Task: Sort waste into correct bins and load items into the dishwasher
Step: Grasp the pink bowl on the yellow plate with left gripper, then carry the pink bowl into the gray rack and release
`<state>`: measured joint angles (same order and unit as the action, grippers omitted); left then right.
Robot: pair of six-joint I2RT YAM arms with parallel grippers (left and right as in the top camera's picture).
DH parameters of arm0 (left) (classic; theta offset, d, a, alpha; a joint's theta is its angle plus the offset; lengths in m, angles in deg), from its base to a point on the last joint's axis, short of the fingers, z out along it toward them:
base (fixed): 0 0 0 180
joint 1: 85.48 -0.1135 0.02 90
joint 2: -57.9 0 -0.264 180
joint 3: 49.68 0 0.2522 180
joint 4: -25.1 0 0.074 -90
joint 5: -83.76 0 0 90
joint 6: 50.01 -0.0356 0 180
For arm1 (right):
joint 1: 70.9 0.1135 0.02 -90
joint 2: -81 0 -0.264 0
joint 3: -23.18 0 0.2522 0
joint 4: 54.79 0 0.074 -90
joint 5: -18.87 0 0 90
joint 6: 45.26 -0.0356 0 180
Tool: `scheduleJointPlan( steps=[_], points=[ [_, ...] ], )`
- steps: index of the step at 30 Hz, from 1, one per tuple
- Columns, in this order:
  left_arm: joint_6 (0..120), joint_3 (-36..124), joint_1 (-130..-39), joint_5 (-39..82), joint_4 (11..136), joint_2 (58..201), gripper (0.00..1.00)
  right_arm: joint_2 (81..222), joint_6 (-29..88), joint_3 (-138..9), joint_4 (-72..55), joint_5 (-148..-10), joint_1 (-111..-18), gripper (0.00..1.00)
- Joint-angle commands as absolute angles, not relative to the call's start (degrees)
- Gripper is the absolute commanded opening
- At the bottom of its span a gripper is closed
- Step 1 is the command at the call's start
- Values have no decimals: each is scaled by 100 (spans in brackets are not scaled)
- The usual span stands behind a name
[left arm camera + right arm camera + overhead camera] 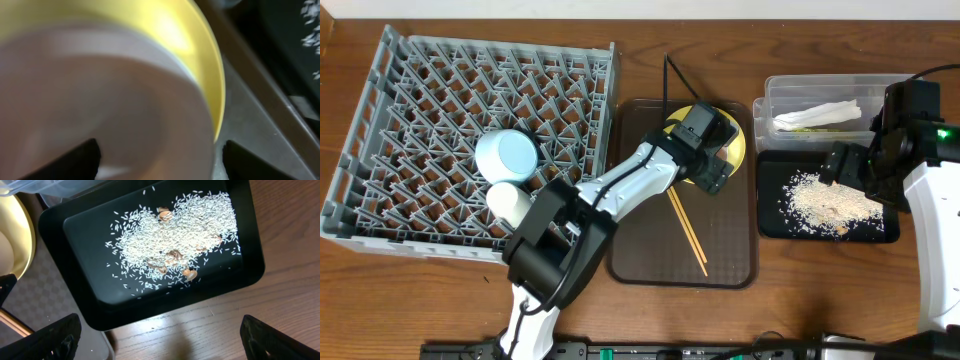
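Left jaws apart, seemingly round white bowl (pixel 105 95)

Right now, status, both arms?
Left gripper open over white bowl on yellow plate. Right gripper open, empty, above black tray. Chopsticks loose on brown tray.

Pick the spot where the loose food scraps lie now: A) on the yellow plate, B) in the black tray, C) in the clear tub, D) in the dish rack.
B: the right wrist view shows the food scraps spread over the floor of the black tray, and the overhead view agrees.
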<state>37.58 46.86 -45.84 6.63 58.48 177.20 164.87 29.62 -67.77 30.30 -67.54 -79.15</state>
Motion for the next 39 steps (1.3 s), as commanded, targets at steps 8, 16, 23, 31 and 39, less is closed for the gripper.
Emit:
scheduleJointPlan(
  steps=[8,16,23,31,39],
  points=[
    [3721,4741,-4586,588,5928,17768,29,16391,2864,-6880,3037,-6691,-7950,99],
    [3721,4743,-4586,588,5933,17589,11,16391,2864,-6880,3041,-6693,-7950,99],
    [3721,4743,-4597,586,5953,16925,8,16391,2866,-6880,3058,-6691,-7950,99],
    [3913,4743,-5349,684,6112,15760,7,16391,2866,-6880,3054,-6688,-7952,99],
    [4534,4741,-7397,3646,6108,15511,8,16391,2869,-6880,3043,-6688,-7950,99]
  ],
)
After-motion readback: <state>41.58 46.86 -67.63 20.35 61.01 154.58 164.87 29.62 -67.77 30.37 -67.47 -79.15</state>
